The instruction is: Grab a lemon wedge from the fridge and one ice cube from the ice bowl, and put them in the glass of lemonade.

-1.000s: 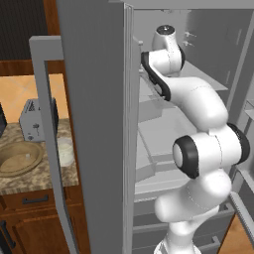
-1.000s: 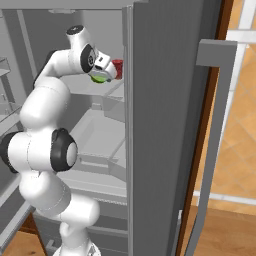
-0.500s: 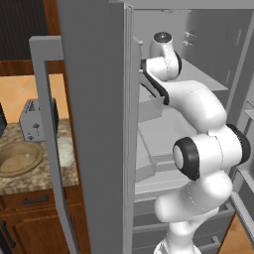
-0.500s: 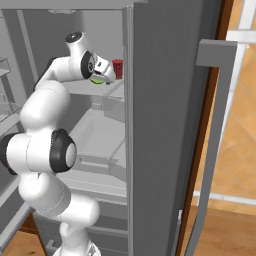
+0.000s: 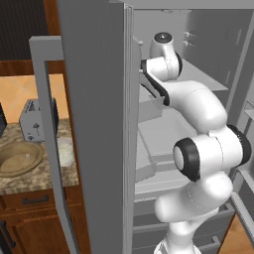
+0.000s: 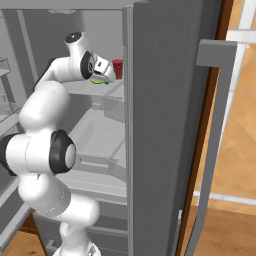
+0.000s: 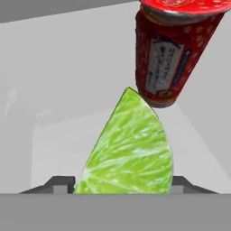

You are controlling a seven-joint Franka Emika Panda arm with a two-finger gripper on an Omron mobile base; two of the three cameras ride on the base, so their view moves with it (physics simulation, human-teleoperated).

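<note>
Lemon wedge [image 7: 128,151], lower centre of hand view: light, soft, slick; grasp flat sides. Gripper [image 6: 102,73] brackets it; closure indeterminate. Red can [image 7: 173,49] beside.

Green lemon wedge [image 7: 131,153] between the gripper [image 7: 122,182] tips, red can [image 7: 173,49] just behind.

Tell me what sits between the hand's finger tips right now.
The lemon wedge fills the gap between the finger tips in the hand view, red can beyond.
</note>
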